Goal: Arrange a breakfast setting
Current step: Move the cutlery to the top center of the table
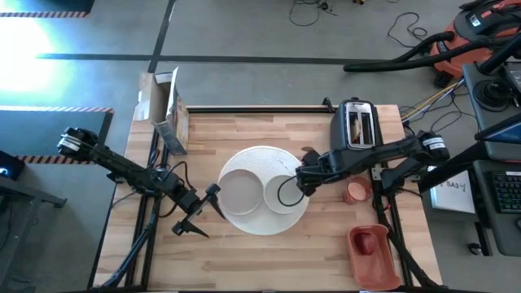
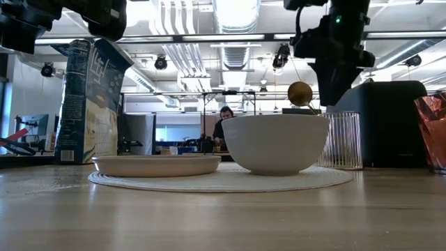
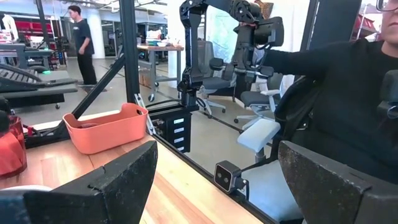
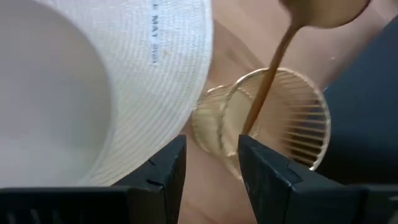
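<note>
Spoon gripped in right fingers over glass; left fingers spread, empty; mat label "MAY".

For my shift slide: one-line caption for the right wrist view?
Right claw holds the gold spoon by its handle above the clear glass, beside the white placemat.

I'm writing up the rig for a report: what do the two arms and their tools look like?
Both arms are dark and slender, with black cables looped alongside and a white band near each outer joint. The left tool and right tool each end in two blocky, matte black fingers.
</note>
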`<action>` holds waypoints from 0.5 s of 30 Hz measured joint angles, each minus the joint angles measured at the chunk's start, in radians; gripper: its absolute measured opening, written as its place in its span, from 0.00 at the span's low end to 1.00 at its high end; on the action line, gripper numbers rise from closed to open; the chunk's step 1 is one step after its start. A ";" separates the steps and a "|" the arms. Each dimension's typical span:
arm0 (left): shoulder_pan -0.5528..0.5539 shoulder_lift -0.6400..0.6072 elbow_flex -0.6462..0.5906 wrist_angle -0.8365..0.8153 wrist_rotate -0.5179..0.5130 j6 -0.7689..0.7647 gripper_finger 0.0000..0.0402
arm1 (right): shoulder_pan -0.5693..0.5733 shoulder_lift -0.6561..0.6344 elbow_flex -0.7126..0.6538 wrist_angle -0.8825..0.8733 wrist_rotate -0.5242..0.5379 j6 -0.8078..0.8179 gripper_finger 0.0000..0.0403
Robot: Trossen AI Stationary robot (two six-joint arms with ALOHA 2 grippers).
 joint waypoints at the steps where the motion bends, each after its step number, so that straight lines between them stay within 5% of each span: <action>1: 0.000 0.000 0.000 -0.001 0.000 0.000 0.79 | -0.007 0.000 -0.003 -0.001 0.000 -0.007 0.34; 15: 0.000 0.000 0.000 -0.009 0.000 -0.008 0.79 | -0.079 0.101 -0.019 0.003 -0.084 -0.119 0.33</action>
